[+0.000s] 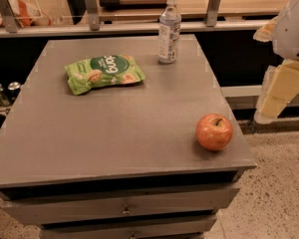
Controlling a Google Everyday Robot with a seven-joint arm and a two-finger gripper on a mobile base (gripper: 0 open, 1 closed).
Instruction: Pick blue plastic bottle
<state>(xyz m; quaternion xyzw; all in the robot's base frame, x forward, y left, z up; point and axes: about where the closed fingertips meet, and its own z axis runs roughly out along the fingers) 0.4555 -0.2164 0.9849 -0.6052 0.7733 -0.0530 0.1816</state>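
Gripper (pixel 269 107) right of table (pixel 114 133) — state unclear, blue plastic bottle (pixel 169 31) upright at far edge

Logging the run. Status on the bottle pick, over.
Claw right of the table, well short of target. Blue plastic bottle upright at far edge, untouched. Apple, snack bag apart from it.

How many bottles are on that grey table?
1. The blue plastic bottle stands upright near the table's far edge, right of the green snack bag. The gripper hangs beyond the table's right side, apart from it. Nothing on the table could hide another.
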